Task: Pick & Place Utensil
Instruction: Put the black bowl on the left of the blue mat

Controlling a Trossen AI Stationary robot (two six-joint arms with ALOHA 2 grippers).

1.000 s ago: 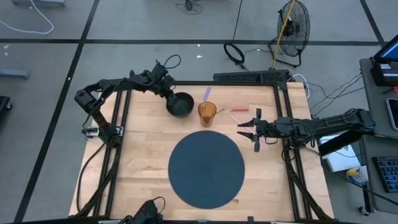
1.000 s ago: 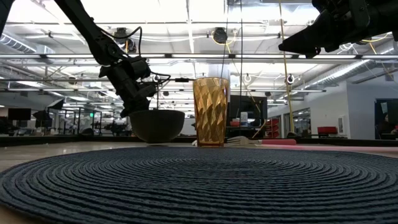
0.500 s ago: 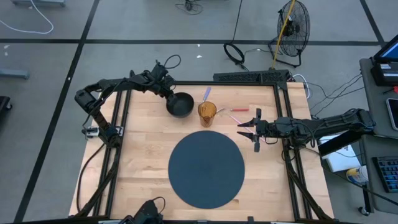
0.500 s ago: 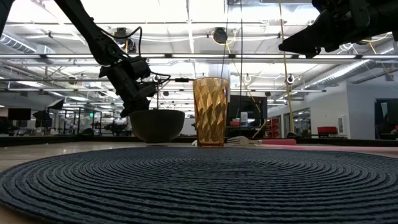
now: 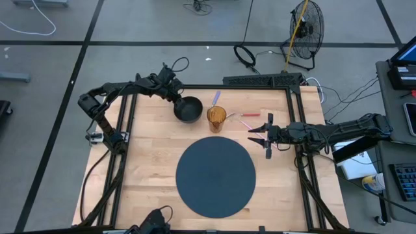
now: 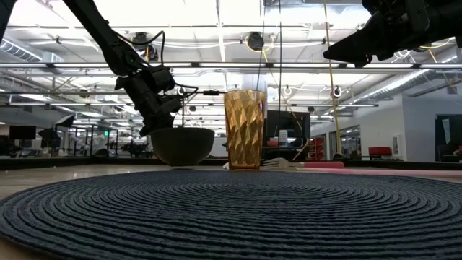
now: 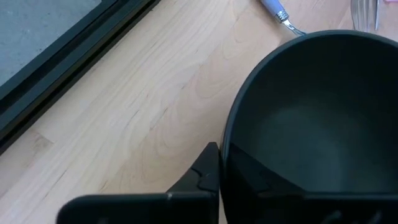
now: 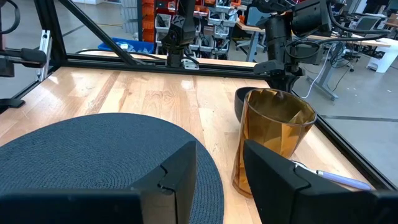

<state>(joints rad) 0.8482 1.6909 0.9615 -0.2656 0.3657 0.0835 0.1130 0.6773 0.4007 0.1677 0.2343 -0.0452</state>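
A black bowl [image 5: 190, 109] stands on the wooden table at the far left, with my left gripper [image 5: 177, 99] shut on its rim. Beside it is an amber cup [image 5: 216, 118]. A purple-handled utensil [image 5: 216, 97] lies beyond the cup, and pink-handled utensils [image 5: 249, 116] lie to the cup's right. My right gripper [image 5: 255, 134] hovers open above the table right of the cup, pointing level at the cup [image 8: 273, 143]. Whether the bowl's base touches the table in the low view [image 6: 182, 146], I cannot tell. My left gripper pinches the bowl's rim [image 7: 227, 134] on its far left side, one finger [image 7: 199, 180] outside the wall and the other inside the hollow. The fingers slant down from the table's far left corner. The bowl stays upright, mouth up.
A round dark woven placemat [image 5: 216, 177] fills the table's middle and near part. A black frame rail [image 5: 130, 130] runs along the table's sides. Bare wood lies left and right of the mat.
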